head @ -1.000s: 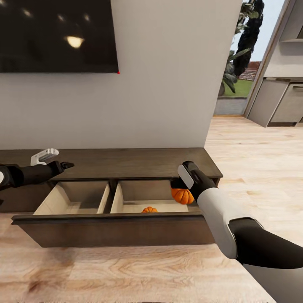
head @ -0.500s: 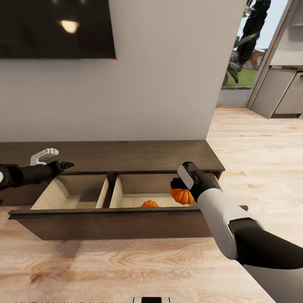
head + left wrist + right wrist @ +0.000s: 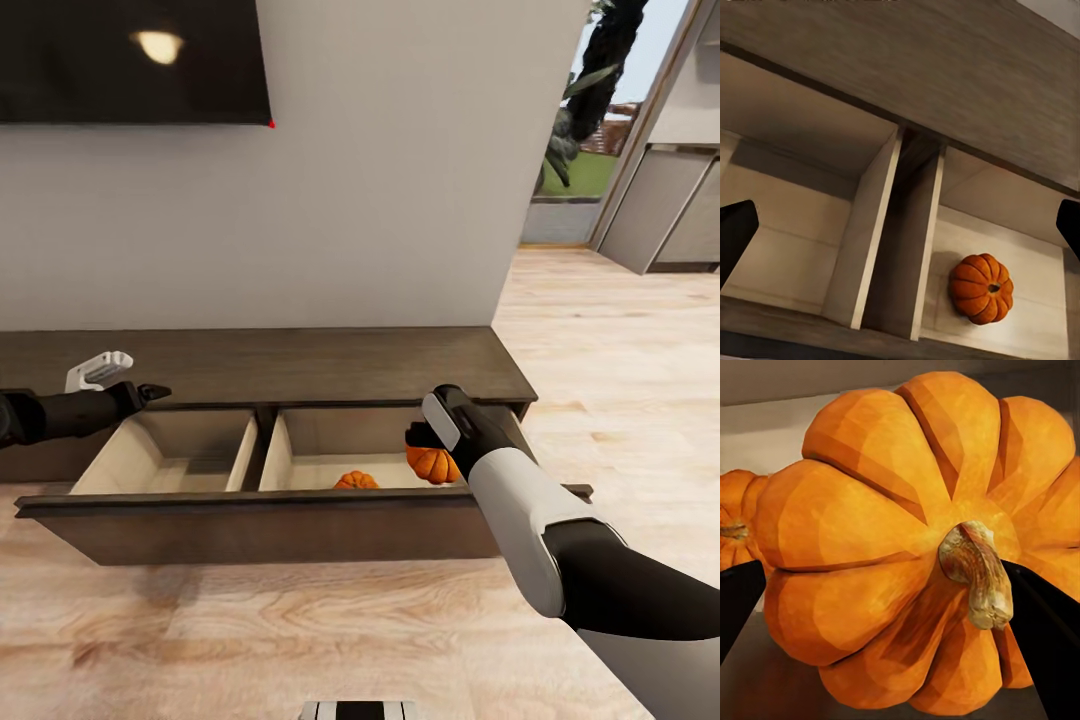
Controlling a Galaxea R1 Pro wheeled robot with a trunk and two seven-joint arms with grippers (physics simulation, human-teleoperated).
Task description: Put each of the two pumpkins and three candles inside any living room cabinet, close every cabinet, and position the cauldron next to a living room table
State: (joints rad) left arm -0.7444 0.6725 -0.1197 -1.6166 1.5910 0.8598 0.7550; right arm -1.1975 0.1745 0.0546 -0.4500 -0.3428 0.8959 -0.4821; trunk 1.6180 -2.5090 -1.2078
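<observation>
Over the open drawer (image 3: 270, 520) of the low dark cabinet (image 3: 300, 362), right compartment: right hand (image 3: 428, 447) pinching an orange pumpkin (image 3: 433, 464), held just above the pale drawer floor near the right wall. Right wrist view shows the held pumpkin (image 3: 915, 540) w/ dark fingertips (image 3: 736, 600) on both sides, stem facing the camera. Second pumpkin (image 3: 356, 481) already lies in the same compartment, beside the held one, toward the divider; also seen at (image 3: 980, 288). Left hand (image 3: 150, 392) hovers over the back edge of the left compartment, fingers spread, nothing in it. Drop point looks to be straight below the right hand, so that arm is nearer; likely next is release, w/ room beside the other pumpkin.
</observation>
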